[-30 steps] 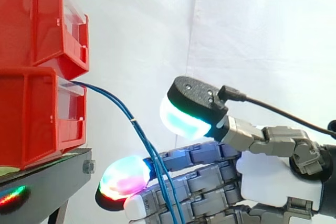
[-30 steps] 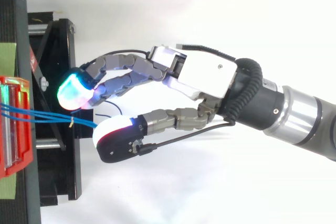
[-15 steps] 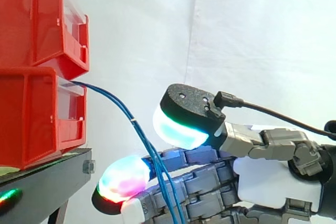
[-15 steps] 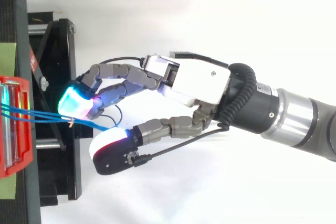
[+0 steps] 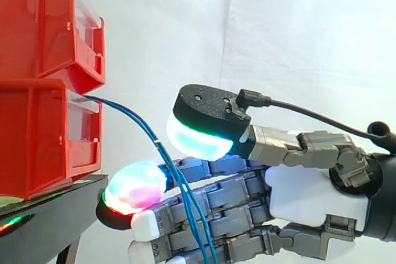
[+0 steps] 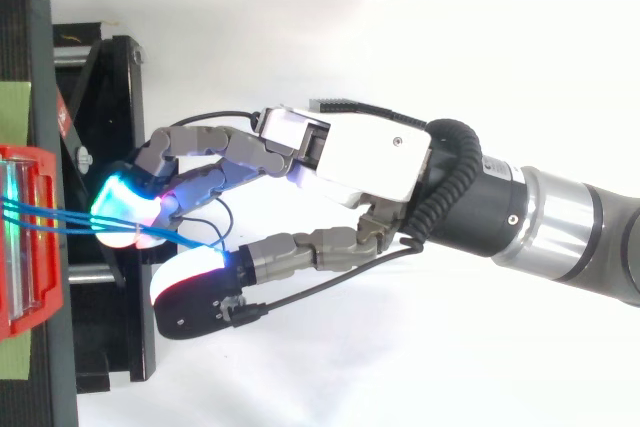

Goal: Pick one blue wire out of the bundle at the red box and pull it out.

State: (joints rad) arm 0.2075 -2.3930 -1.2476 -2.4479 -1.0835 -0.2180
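so, the fingers (image 5: 133,187) curl toward the thumb (image 5: 201,128), gripping nothing yet: the hand (image 6: 370,152) is closing. in the side view the blue wires (image 5: 146,129) leave the red box (image 5: 37,134) at 9 o'clock and droop toward 5 o'clock, crossing the fingers beneath the thumb. to do this well, i judge, part the strands first, close the thumb on a single wire only, then draw steadily toward 3 o'clock, away from the box.
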